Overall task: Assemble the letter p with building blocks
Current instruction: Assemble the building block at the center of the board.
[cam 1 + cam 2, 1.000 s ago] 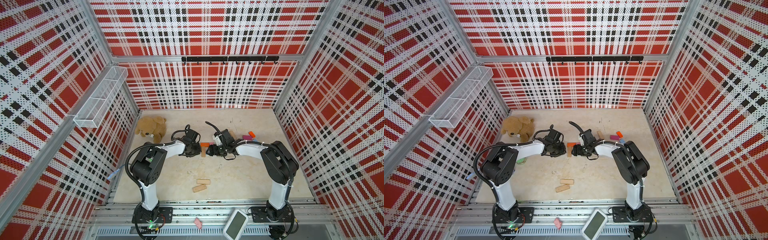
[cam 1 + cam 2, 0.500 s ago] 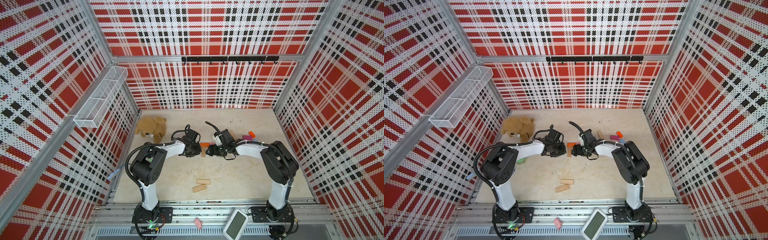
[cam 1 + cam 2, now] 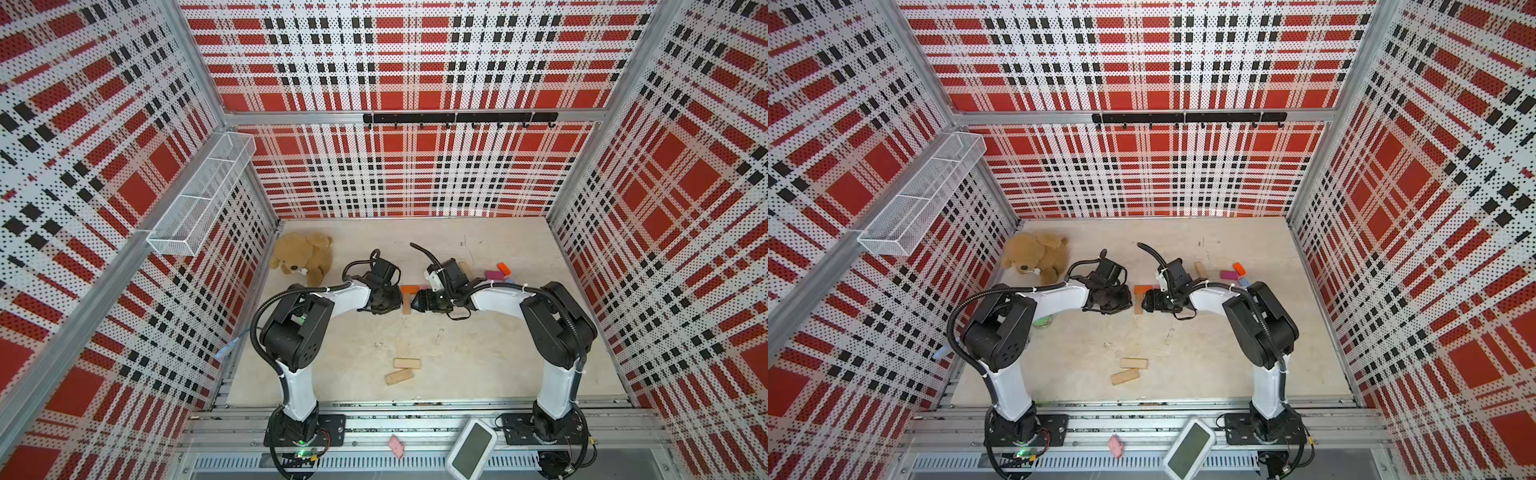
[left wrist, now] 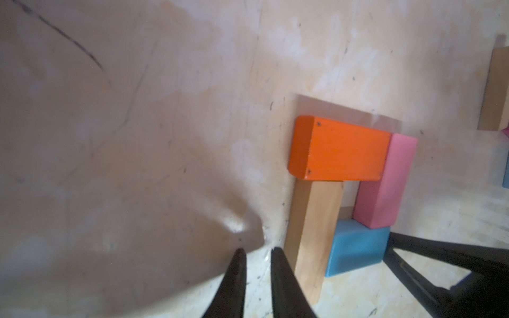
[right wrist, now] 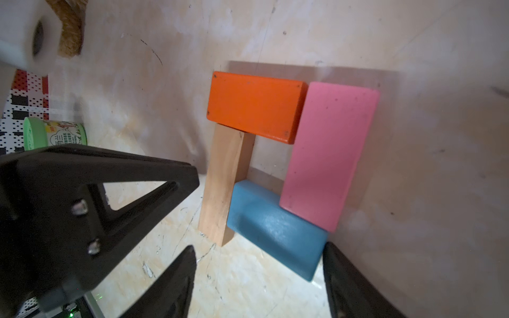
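Nearest me, two plain tan wooden blocks [image 3: 407, 363] lie loose, just beside each other, on the pale scuffed tabletop [image 3: 478, 353]. Further in, at mid-table, sits the letter. An orange rectangular block [image 5: 254, 106] lies across its far end, and a tan wooden stem block [image 5: 223, 187] runs toward me from one end. A light pink block [image 5: 330, 154] goes down the other side, and a light blue block [image 5: 272, 234] closes the loop between them. The left gripper [image 4: 257, 252] stands just beside the stem, jaws barely parted, gripping nothing. The right gripper [image 5: 259, 247] faces the blue block's end, jaws spread wide, clamping nothing. Beyond, a spare magenta block [image 3: 494, 275] lies to the right and a brown plush teddy bear [image 3: 303, 257] to the far left.
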{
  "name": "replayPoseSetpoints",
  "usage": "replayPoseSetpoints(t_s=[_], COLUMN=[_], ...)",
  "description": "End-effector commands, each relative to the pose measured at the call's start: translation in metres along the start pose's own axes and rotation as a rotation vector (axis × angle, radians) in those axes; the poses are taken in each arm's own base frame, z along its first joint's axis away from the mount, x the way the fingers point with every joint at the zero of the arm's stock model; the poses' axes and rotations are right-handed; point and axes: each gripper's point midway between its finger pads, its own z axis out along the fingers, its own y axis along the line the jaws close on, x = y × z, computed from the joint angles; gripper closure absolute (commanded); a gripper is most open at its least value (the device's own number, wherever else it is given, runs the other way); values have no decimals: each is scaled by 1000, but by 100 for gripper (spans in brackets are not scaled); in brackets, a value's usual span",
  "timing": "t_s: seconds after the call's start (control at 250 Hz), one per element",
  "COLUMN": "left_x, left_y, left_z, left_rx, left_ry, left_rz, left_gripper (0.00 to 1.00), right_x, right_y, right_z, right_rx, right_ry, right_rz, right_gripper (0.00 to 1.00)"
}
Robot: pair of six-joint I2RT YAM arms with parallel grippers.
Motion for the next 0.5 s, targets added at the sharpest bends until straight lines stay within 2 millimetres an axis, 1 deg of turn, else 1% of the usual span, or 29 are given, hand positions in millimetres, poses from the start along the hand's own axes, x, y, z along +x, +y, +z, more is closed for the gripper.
replayPoseSetpoints(t_s=[0.0,0.496], left_x=[17,16], left_y=[23,25], left_z=[5,8], left_rx=[-82,-81], left_ry=[57,63], left_rz=[-16,-16], left_gripper=[78,78], right_x=[3,3], right_y=[-2,-1], right_z=[9,11], right_rx=[6,7], right_ry=[19,22], right_rz=[-11,-12], right_gripper=[26,26])
